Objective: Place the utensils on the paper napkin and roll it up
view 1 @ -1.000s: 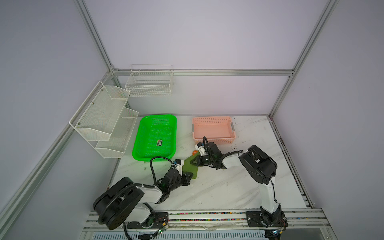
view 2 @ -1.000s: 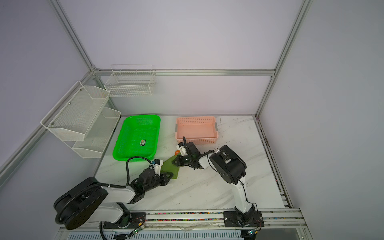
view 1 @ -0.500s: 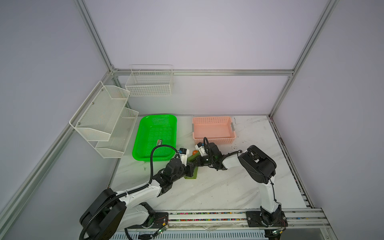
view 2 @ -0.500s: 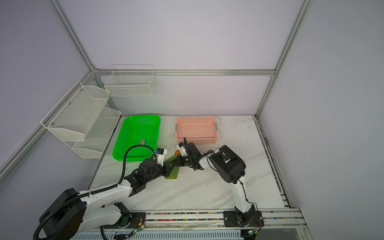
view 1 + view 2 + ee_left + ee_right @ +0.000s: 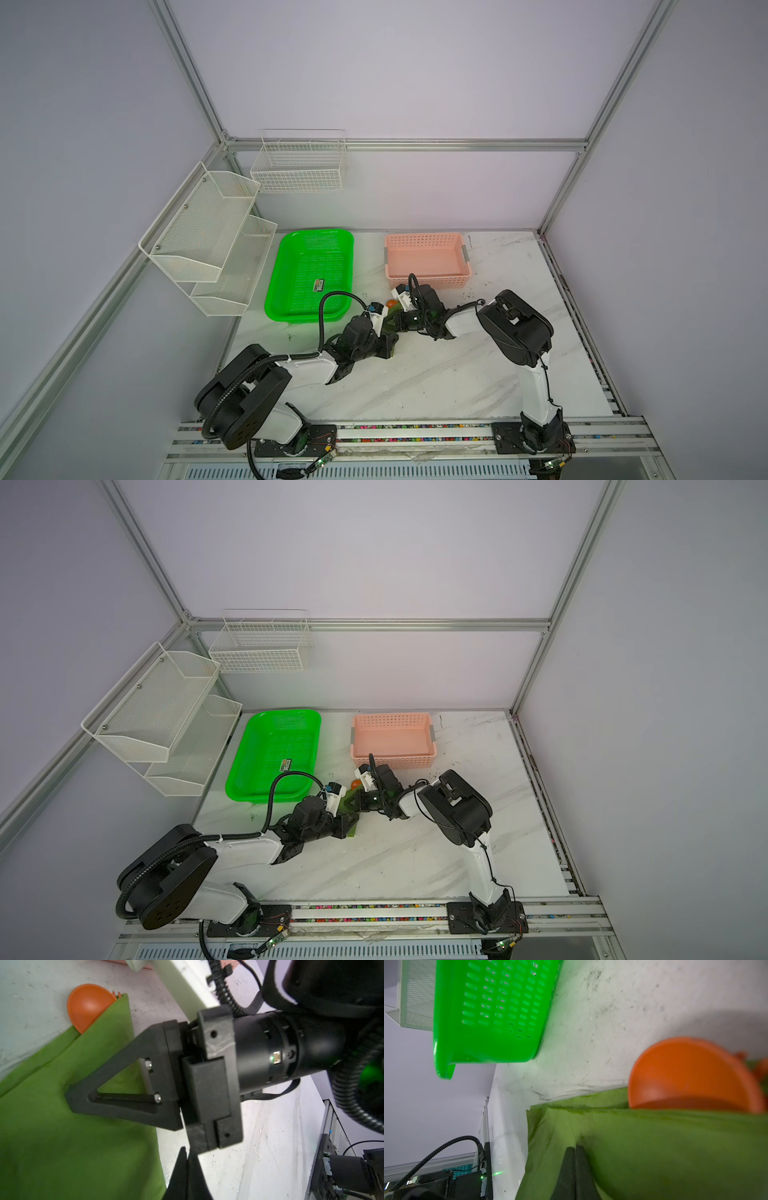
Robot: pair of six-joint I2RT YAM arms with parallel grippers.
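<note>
The paper napkin (image 5: pixel 62 1126) lies folded over itself between the two arms, in front of the pink basket. From under its fold sticks the round orange bowl of the spoon (image 5: pixel 87 1007), seen also in the right wrist view (image 5: pixel 691 1076) and small in a top view (image 5: pixel 391 304). Small orange tips (image 5: pixel 741 1055) of another utensil show beside it; the rest of the utensils is hidden in the napkin. My right gripper (image 5: pixel 574 1148) is shut, its tips pressed down on the napkin (image 5: pixel 654 1147). My left gripper (image 5: pixel 188 1153) is shut and empty over the table, just beside the napkin's edge.
A bright green perforated tray (image 5: pixel 309 274) stands left of the napkin and a pink basket (image 5: pixel 426 259) behind it. White mesh shelves (image 5: pixel 208 237) and a wire basket (image 5: pixel 299 162) hang on the left and back walls. The marble table (image 5: pixel 457 374) reaches to the front rail.
My left arm stretched out toward the napkin and has folded back, its gripper staying by the napkin's near edge. Less of the napkin shows now. The right gripper has held still.
</note>
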